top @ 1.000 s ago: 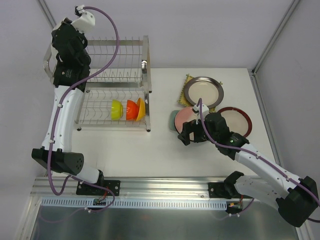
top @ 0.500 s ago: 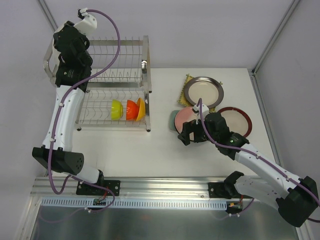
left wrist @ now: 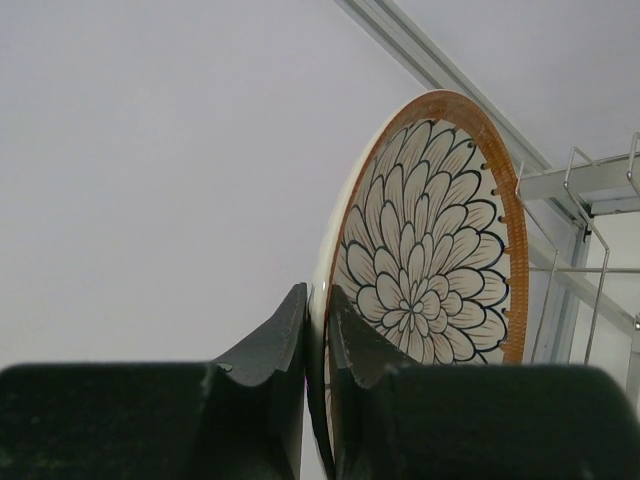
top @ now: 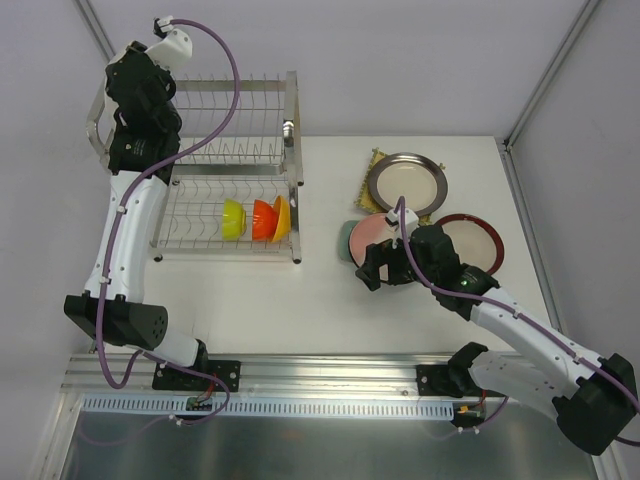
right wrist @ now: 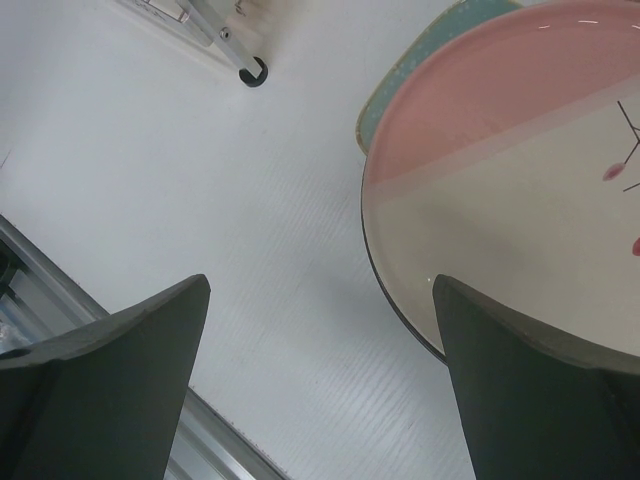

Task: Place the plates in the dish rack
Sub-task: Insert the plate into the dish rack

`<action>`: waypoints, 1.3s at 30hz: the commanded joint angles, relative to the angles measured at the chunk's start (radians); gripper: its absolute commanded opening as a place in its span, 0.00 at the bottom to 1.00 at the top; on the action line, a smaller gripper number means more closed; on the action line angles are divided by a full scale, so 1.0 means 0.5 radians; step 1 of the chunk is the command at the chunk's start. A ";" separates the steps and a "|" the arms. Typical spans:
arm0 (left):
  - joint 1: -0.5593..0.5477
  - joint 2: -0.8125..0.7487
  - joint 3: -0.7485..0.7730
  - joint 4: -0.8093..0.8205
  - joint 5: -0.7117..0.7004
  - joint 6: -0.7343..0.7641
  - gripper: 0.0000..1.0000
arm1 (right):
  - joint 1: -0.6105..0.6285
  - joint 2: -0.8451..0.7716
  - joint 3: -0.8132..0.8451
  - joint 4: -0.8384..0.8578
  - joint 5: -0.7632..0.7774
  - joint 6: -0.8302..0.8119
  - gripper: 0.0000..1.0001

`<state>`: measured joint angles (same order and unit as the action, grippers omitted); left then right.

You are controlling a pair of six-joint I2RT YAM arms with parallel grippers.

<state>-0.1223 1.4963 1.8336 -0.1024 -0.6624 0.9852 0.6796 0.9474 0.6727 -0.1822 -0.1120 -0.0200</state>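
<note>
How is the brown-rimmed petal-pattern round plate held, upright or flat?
Upright: the petal-pattern plate stands on edge, rim pinched in the left gripper.

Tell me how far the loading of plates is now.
Done: no plate shows in the dish rack yet, only small bowls. In hand: the left gripper is shut on the petal-pattern plate. To do: the right gripper is open over the pink-and-white plate; the cream plate, red-rimmed plate, yellow square and teal dish lie on the table.
</note>
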 commanded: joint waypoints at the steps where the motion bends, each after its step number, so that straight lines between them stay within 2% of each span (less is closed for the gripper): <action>1: 0.030 -0.130 0.057 0.217 0.119 0.012 0.03 | 0.015 -0.048 -0.002 0.091 0.012 -0.031 0.99; 12: 0.018 -0.109 0.024 0.217 0.098 0.039 0.02 | 0.018 -0.060 -0.008 0.088 0.031 -0.037 1.00; 22: -0.047 -0.182 -0.010 -0.126 0.282 -0.065 0.01 | 0.018 -0.063 -0.014 0.097 0.031 -0.037 1.00; 31: -0.053 -0.124 0.085 -0.126 0.423 0.054 0.01 | 0.018 -0.072 -0.017 0.104 0.021 -0.034 0.99; 39: -0.053 -0.041 0.143 -0.090 0.420 0.202 0.01 | 0.024 -0.082 -0.017 0.094 0.028 -0.037 0.99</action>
<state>-0.1246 1.4818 1.8576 -0.1741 -0.5686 1.0058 0.6853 0.9302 0.6724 -0.1703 -0.1085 -0.0200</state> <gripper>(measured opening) 0.098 0.994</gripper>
